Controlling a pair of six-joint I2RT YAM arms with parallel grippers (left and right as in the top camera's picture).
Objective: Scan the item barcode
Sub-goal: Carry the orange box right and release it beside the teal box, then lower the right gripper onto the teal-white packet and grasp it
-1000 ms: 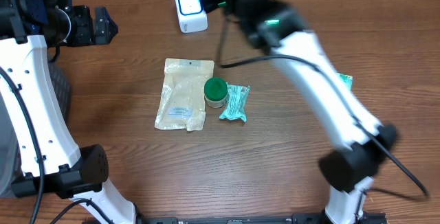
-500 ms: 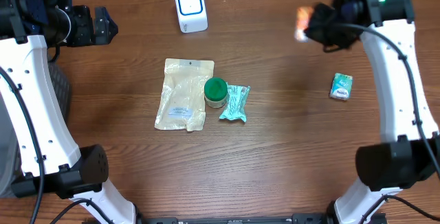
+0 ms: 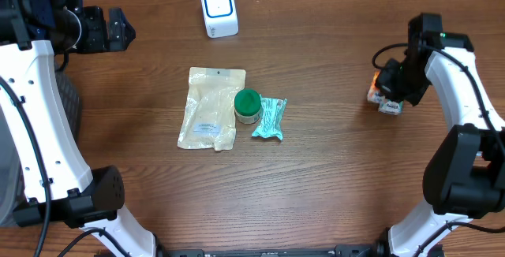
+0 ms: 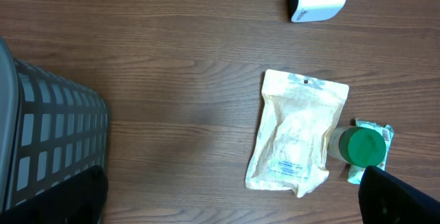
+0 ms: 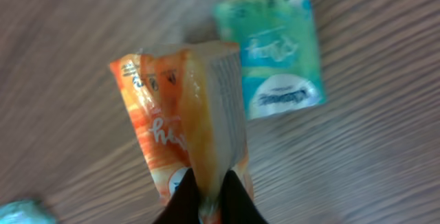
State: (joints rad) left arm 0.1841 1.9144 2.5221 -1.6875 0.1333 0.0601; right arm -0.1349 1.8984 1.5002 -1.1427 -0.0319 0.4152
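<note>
My right gripper (image 5: 210, 207) is shut on the lower edge of an orange packet (image 5: 172, 121), its black fingertips (image 5: 183, 205) pinching it. The packet hangs just above the table, beside a teal tissue pack (image 5: 278, 52) that lies flat. From overhead the orange packet (image 3: 373, 91) and the teal pack (image 3: 391, 107) are at the right side of the table, under the right gripper (image 3: 388, 83). The white scanner (image 3: 218, 9) stands at the back centre. My left gripper (image 4: 230, 207) is open and holds nothing, high at the back left (image 3: 118, 27).
In mid-table a cream pouch (image 3: 210, 107) lies with a green-lidded jar (image 3: 248, 105) and a teal sachet (image 3: 271, 118) to its right. A grey mesh basket (image 4: 41, 141) stands at the left edge.
The right arm has swung from the scanner at the back over to the right side and come down, bringing the orange packet next to the teal pack. The left arm has not moved.
</note>
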